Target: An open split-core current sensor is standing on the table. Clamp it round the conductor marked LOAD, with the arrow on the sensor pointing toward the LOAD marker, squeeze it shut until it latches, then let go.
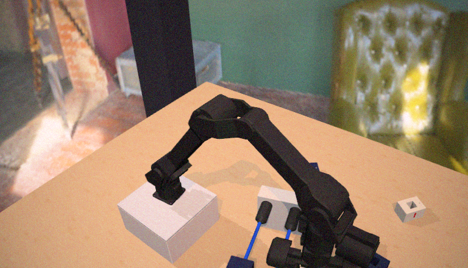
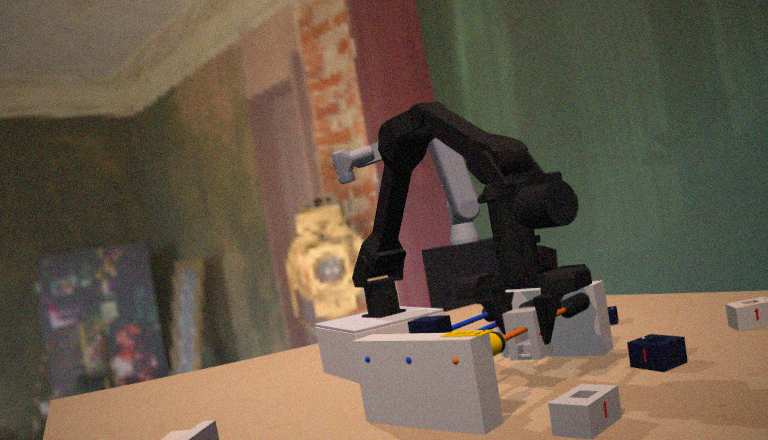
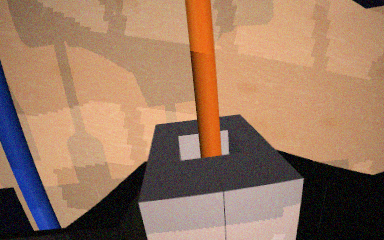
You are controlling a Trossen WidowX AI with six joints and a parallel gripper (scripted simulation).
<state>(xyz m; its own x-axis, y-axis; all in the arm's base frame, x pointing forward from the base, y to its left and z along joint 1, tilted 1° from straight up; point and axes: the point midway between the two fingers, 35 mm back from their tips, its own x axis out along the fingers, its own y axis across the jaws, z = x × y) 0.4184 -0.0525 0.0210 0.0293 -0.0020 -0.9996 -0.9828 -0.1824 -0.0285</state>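
Observation:
The light grey sensor point(image 2: 520, 319) point(image 3: 175, 185) surrounds the orange conductor point(image 2: 515, 333) point(image 3: 204, 75), which passes through its window. In the wrist view only a thin seam shows across its near face; its latch and arrow cannot be made out. In the exterior view a small notch shows at its lower end. A yellow label point(image 2: 465, 334) and a yellow ring point(image 2: 497, 343) mark the conductor's near end; the lettering is unreadable. My gripper point(image 2: 524, 334) is slightly open, its fingers just either side of the sensor. The top view hides the sensor behind the arm.
Blue conductors point(image 1: 253, 240) point(image 3: 17, 135) run beside the orange one, between the near block point(image 2: 424, 384) and back block point(image 2: 597, 325). A navy box point(image 1: 240, 262) point(image 2: 428, 323) sits by them. Another navy box point(image 2: 656, 352) and white windowed boxes point(image 2: 577, 417) point(image 1: 407, 213) stand around.

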